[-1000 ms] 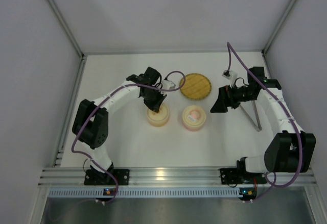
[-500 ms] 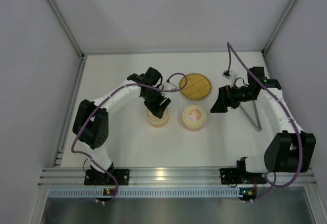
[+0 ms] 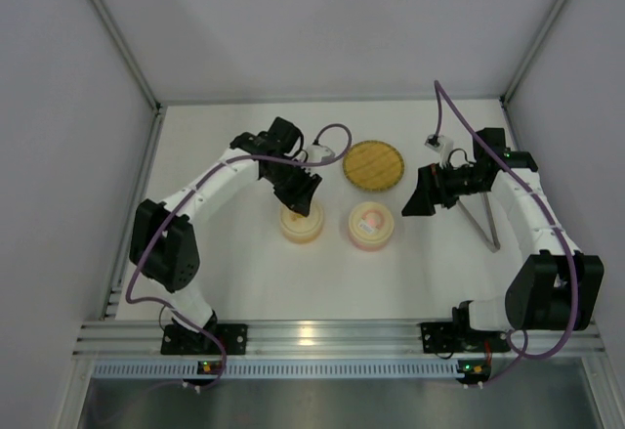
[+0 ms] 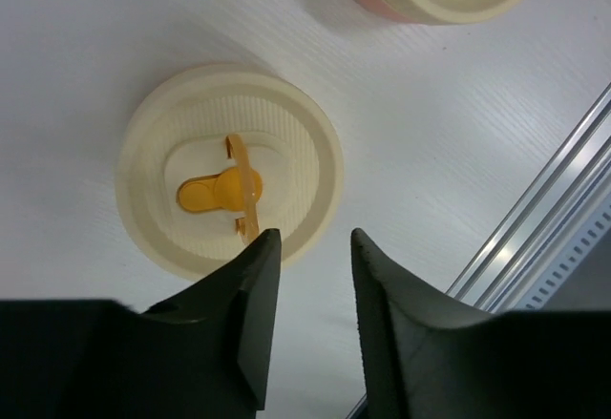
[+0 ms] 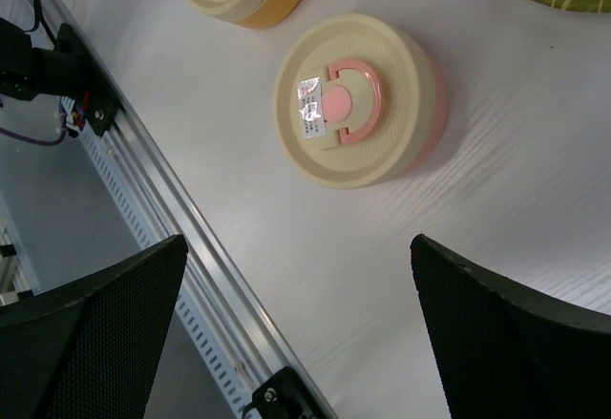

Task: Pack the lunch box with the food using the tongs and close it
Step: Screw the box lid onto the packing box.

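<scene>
Our left tool (image 4: 313,242) has drawn back above the round cream orange-handled box (image 4: 229,176), narrowly parted, empty; right tool (image 5: 298,247) wide.

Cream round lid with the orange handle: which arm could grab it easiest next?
Left. The left gripper hangs right beside the cream round lid, jaws apart near its orange handle. The right gripper sits farther off, facing the pink-handled round box.

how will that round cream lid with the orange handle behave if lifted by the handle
Probably light: the round cream lid looks like thin ribbed plastic. Its slim orange handle seems hinged, so the lid may swing or tilt.
</scene>
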### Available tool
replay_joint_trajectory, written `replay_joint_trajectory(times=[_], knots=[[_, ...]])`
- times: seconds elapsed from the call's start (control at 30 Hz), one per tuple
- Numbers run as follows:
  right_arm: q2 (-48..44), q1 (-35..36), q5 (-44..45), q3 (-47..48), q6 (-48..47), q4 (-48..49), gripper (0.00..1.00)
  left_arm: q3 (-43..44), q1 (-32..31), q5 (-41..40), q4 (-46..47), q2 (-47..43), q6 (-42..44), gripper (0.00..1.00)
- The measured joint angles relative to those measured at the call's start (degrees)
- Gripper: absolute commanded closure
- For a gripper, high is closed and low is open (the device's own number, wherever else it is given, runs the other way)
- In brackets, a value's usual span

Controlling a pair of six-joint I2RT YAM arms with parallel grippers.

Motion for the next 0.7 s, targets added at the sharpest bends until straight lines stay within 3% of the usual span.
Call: replay_joint_trajectory(times=[0.23, 0.33, 0.7], knots=[[0.0, 0.0, -0.42, 0.0, -0.02, -0.02, 0.0, 1.64, 3.04, 1.18, -0.04, 0.2, -2.29, 0.92], [0.0, 0.0, -0.59, 0.0, -0.02, -0.02, 0.01, 1.88, 3.52, 0.59, 0.07, 1.55, -3.3, 0.98], [0.0, 0.0, -0.76, 0.02, -0.46, -0.68, 0.01, 1.88, 3.52, -0.79, 0.0, 4.61, -4.74, 1.0]])
